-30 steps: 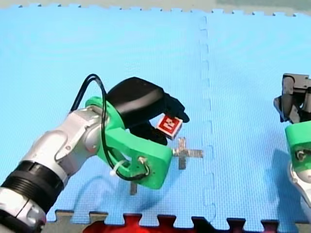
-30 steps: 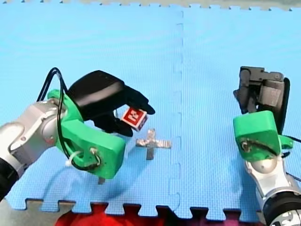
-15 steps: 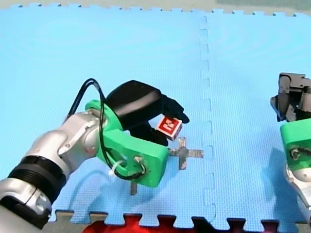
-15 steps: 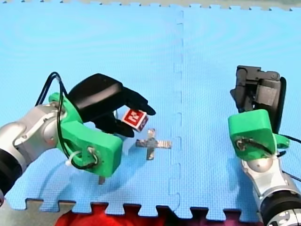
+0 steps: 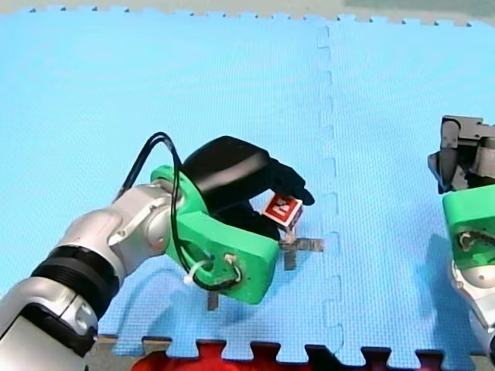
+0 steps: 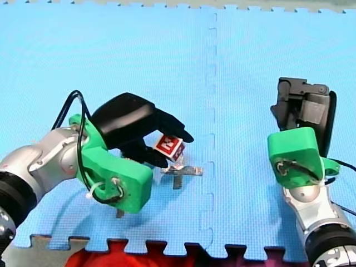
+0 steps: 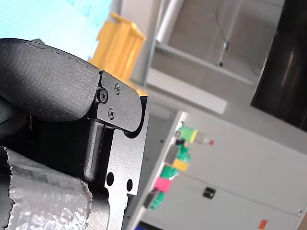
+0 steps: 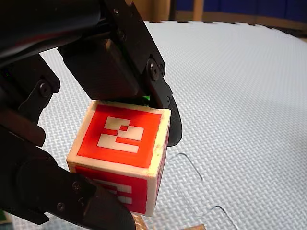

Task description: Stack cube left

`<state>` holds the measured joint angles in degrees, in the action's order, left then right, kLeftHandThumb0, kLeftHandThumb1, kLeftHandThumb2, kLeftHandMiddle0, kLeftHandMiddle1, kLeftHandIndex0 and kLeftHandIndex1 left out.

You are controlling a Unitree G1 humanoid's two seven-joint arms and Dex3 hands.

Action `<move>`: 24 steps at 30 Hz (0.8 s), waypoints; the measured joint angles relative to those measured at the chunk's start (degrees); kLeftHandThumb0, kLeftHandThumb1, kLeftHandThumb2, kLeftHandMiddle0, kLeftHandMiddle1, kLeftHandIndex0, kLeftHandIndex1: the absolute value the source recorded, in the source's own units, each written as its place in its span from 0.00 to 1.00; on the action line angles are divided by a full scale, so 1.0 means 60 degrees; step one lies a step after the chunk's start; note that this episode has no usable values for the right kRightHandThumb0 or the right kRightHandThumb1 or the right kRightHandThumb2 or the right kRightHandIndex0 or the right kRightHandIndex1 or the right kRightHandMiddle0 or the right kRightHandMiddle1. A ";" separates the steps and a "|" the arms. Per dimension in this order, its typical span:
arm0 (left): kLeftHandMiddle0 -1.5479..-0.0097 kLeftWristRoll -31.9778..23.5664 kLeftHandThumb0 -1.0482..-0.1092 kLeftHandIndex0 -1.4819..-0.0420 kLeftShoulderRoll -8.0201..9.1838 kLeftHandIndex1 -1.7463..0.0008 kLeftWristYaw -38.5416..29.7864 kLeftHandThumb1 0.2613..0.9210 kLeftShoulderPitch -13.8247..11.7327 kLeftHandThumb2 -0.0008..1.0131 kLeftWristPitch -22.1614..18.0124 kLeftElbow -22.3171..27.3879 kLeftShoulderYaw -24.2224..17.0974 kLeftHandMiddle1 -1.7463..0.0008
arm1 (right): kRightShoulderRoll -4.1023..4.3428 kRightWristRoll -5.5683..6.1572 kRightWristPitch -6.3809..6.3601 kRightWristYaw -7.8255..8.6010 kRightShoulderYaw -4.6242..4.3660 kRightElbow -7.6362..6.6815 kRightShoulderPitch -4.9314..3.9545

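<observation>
The left hand (image 5: 232, 174), clamped on the red tagged cube (image 5: 281, 210), is shifting it toward the silver tape cross (image 5: 304, 246), nearing placement, while the right hand (image 6: 303, 111) is hovering far right.

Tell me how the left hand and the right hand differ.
The left hand is closed on the red cube; the right hand holds nothing. The left hand is by the tape cross; the right hand is near the right side of the mat, well apart from cube and cross. Both hands are black and sit above the blue mat.
</observation>
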<state>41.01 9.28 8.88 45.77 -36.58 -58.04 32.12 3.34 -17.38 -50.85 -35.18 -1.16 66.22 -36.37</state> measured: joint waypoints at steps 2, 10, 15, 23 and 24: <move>0.44 0.0007 0.64 0.17 -0.0029 1.00 0.0060 0.86 0.0051 0.00 -0.0030 -0.0085 0.0025 0.00 | 0.0001 0.0007 0.0000 0.0005 0.0001 -0.0008 0.0000; 0.44 0.0007 0.64 0.16 -0.0120 1.00 0.0178 0.87 0.0151 0.00 -0.0180 -0.0356 0.0100 0.00 | 0.0003 0.0026 0.0000 0.0016 0.0008 -0.0018 -0.0014; 0.44 0.0010 0.64 0.16 -0.0185 1.00 0.0280 0.87 0.0182 0.00 -0.0281 -0.0525 0.0166 0.00 | 0.0015 0.0031 0.0000 0.0016 0.0014 -0.0039 -0.0023; 0.44 0.0021 0.63 0.18 -0.0229 1.00 0.0332 0.88 0.0193 0.00 -0.0344 -0.0793 0.0242 0.00 | 0.0029 0.0019 0.0019 -0.0026 0.0012 -0.0138 -0.0027; 0.44 0.0023 0.63 0.18 -0.0236 1.00 0.0309 0.88 0.0193 0.00 -0.0334 -0.0830 0.0255 0.00 | 0.0029 0.0018 0.0022 -0.0030 0.0013 -0.0142 -0.0027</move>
<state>41.14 7.86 10.73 46.93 -38.59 -63.02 33.65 3.51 -17.28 -50.72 -35.36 -1.08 65.37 -36.53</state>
